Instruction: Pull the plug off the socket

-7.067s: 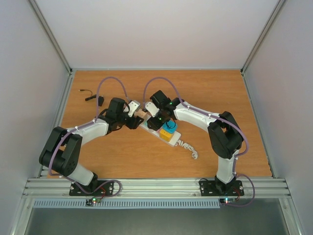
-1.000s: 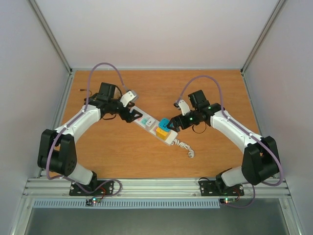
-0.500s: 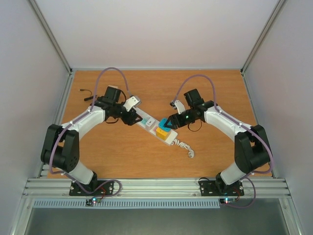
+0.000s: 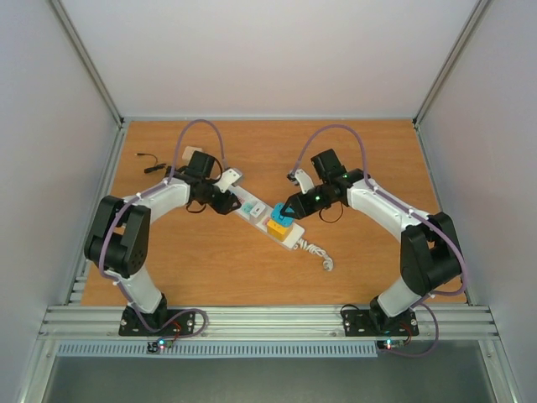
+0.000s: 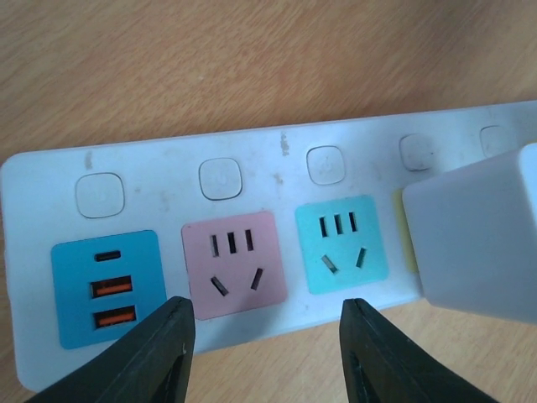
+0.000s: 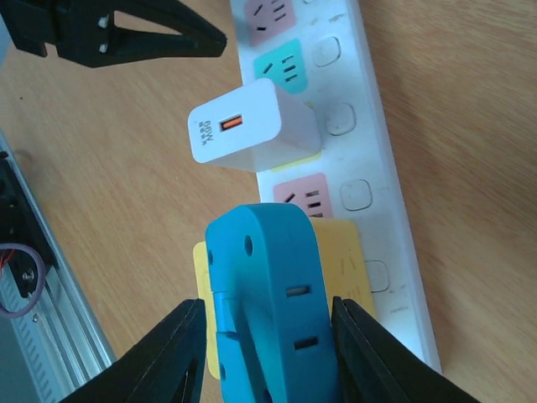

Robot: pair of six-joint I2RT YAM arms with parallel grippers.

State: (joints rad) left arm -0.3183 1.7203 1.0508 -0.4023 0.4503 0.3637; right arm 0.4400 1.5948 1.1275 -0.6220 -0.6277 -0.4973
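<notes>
The socket, a long white power strip (image 4: 248, 206), lies diagonally mid-table. It also shows in the left wrist view (image 5: 277, 159) and the right wrist view (image 6: 369, 151). A blue plug (image 4: 280, 211) stands in a yellow adapter (image 4: 275, 227) on the strip. A white charger (image 4: 255, 210) sits beside it. My right gripper (image 6: 267, 306) is open. Its fingers (image 6: 172, 353) closely flank the blue plug (image 6: 268, 294), with a thin gap on the left. My left gripper (image 5: 267, 311) is open and empty over the strip's far end, by the pink outlet (image 5: 235, 262).
The strip's short white cord (image 4: 323, 254) curls toward the near right. A small black cable (image 4: 151, 161) lies at the far left by the wall. The white charger also shows in the wrist views (image 5: 478, 235) (image 6: 252, 126). Metal frame rails edge the table.
My right gripper has moved slightly right and up and straddles the blue plug. My left arm has folded in and shifted slightly right over the strip's far end. The strip has not moved.
</notes>
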